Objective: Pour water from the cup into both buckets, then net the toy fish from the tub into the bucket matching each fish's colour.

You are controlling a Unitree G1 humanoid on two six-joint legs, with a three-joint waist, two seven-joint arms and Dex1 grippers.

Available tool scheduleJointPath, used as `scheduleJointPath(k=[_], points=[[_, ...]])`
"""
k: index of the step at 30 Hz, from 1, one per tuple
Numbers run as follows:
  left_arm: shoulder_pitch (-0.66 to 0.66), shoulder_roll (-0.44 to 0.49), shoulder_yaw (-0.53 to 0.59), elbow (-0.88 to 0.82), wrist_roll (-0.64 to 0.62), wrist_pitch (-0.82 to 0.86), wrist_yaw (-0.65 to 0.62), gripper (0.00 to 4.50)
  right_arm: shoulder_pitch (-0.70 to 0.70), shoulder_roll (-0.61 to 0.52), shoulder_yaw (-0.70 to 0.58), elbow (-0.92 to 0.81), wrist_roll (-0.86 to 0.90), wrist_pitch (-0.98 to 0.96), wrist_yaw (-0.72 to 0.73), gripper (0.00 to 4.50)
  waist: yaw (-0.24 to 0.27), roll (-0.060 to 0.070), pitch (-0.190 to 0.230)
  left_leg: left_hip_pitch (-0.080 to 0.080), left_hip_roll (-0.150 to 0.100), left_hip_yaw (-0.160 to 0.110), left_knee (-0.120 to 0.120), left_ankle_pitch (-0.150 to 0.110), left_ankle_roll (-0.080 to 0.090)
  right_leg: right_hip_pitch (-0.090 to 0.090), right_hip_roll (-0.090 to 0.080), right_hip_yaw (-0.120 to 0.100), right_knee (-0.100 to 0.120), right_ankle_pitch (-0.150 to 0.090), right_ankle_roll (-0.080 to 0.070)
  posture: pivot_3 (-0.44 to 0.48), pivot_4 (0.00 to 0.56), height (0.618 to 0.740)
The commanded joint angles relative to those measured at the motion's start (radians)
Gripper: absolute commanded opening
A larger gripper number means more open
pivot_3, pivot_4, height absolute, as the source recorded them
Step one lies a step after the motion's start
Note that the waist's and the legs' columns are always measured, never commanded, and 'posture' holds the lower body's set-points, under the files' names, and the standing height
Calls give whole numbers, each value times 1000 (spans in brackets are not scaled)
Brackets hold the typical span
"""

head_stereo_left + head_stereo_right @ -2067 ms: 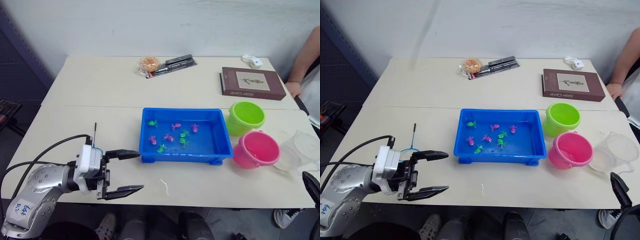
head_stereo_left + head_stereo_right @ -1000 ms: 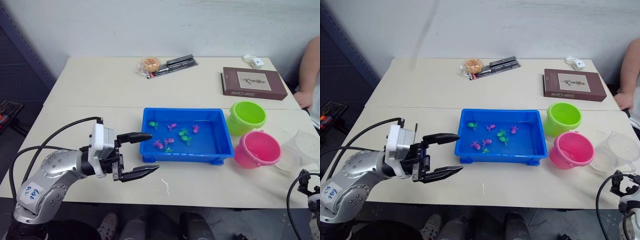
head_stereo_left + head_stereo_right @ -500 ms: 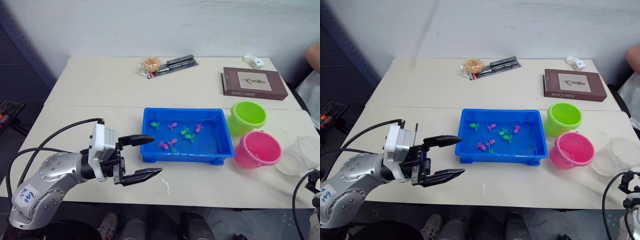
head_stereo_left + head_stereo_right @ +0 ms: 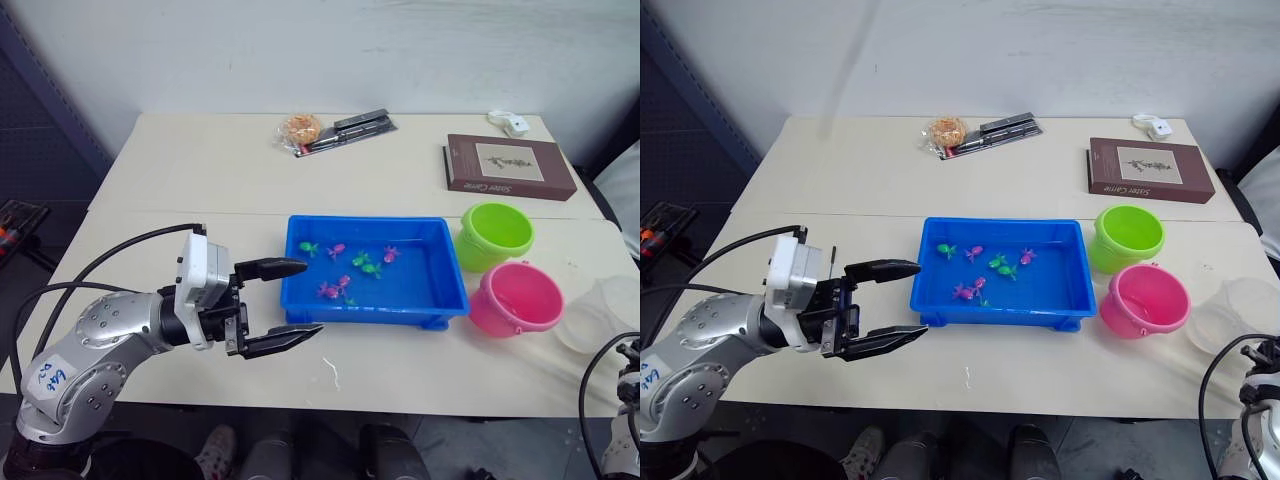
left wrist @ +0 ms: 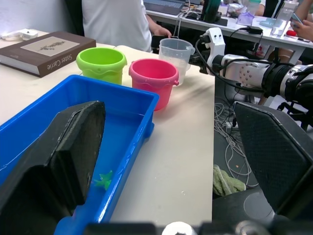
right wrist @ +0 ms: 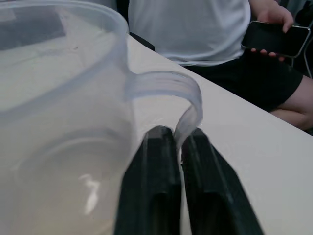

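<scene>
The clear cup (image 4: 600,311) stands at the table's right front edge, beside the pink bucket (image 4: 515,297); the lime-green bucket (image 4: 493,232) is just behind that one. In the right wrist view my right gripper (image 6: 177,134) is shut on the cup's thin handle (image 6: 188,95). Several pink and green toy fish (image 4: 345,272) lie in the blue tub (image 4: 365,312) mid-table. My left gripper (image 4: 312,297) is open at the tub's front left corner, with nothing between its fingers.
A brown book (image 4: 508,166) lies at the back right, with a small white device (image 4: 507,122) behind it. A snack packet (image 4: 298,128) and a pack of pens (image 4: 350,125) lie at the back centre. A person (image 6: 195,24) holding a phone (image 6: 279,36) sits beside the table's right end.
My left gripper has moved right, up to the tub's corner, still open. The person's arm has drawn back from the book. The fish have drifted a little.
</scene>
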State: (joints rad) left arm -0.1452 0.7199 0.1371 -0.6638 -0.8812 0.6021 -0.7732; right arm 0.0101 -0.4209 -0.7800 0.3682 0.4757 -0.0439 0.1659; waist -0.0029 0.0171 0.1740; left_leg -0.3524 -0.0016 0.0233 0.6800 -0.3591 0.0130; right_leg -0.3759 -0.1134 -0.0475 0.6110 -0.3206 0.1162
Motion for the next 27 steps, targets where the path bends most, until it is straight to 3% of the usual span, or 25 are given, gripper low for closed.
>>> scheduleJointPath(k=[1,15,21,27], points=[[-2,-7,-4,-35,-13,-7,2,4500,20,-3,-33,-42,28,-36,10,49,1,0,0,0,0,0,0,0,0,0,0,0,0,0,0,0,150,738],[-82,-87,-87,76,68,-62,-33,4500,158,-90,-43,-344,26,8,72,49,1,5,1,0,-1,1,0,0,0,0,1,0,0,0,0,0,150,738],[-122,-121,-132,171,110,-108,-107,4500,260,-215,-43,-478,-58,45,133,49,2,5,2,0,-1,1,-1,0,0,0,2,0,-1,0,1,0,150,738],[-145,-165,-168,231,146,-150,-150,4500,268,-262,-13,-579,-168,34,136,49,2,5,2,0,-1,1,-1,0,0,0,2,0,-1,0,1,0,150,738]])
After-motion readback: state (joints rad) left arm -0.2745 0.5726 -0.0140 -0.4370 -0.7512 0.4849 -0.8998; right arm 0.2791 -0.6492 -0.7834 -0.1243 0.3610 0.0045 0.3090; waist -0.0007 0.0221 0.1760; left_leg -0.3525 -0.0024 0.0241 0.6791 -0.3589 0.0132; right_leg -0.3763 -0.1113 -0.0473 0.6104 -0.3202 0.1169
